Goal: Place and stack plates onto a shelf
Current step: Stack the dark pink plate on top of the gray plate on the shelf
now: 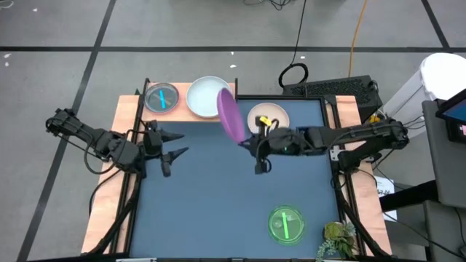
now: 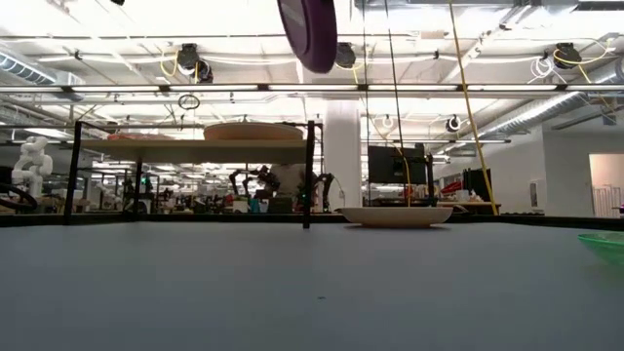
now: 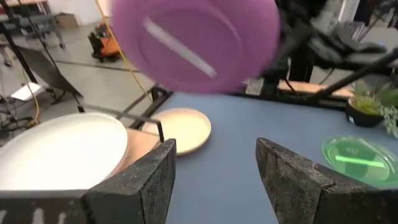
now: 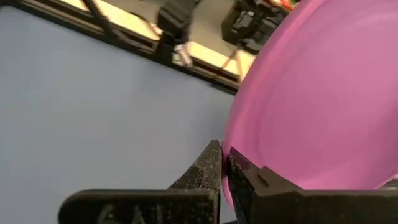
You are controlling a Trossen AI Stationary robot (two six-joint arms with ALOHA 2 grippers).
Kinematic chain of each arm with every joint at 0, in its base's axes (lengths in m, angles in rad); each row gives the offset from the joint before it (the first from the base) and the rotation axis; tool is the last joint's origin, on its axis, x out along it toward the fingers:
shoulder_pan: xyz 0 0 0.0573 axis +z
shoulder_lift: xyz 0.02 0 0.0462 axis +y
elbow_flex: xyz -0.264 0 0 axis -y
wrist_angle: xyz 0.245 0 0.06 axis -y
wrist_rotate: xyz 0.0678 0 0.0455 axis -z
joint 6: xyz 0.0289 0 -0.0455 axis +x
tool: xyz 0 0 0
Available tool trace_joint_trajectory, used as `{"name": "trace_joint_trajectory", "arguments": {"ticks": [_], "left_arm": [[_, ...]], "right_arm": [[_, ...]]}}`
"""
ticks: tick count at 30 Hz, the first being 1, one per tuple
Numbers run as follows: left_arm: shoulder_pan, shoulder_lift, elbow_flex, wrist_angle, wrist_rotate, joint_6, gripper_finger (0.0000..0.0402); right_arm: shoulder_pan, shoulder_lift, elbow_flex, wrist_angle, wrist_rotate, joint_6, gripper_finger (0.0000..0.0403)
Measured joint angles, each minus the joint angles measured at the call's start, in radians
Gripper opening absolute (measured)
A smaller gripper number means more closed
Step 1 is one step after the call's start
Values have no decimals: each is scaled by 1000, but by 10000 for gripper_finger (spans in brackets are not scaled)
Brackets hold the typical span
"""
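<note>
1. Blue table top fills the high view, with wooden side strips and a grey tiled floor around it; the low view looks level across it into a bright workshop with ceiling lights.
2. Nearest, at the table's front right, lies the green plate, flat on the blue surface; the low view cuts it off at the edge, showing only a sliver of rim.
3. Mid-table, the right gripper reaches in from the right side, arm stretched nearly level, fingers pinched tight on the rim of the purple plate.
4. That purple plate is lifted off the table and tilted steeply on edge; the low view shows only its lower part at the top edge.
5. Across from it, the left gripper waits over the table's left part, fingers spread wide, nothing between them.
6. Behind the right gripper, the cream plate rests on the table, partly hidden by the arm.
7. Farthest back stands the shelf, carrying the white plate and, to its left, the grey plate with a cyan strip.
8. From the low view only one plate shows on the shelf, side-on, colour hard to tell.
</note>
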Motion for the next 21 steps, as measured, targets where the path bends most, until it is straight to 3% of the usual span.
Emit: {"name": "trace_joint_trajectory", "arguments": {"ticks": [10,15,21], "left_arm": [[-13,-25,0,-111,16,-36,214],[-27,-55,0,-116,73,-21,149],[-39,-73,0,-120,89,-4,83]], "right_arm": [[-166,17,114,-16,-46,-104,0],[-234,73,167,-13,-141,-115,0],[-291,149,247,-20,-160,-138,0]]}}
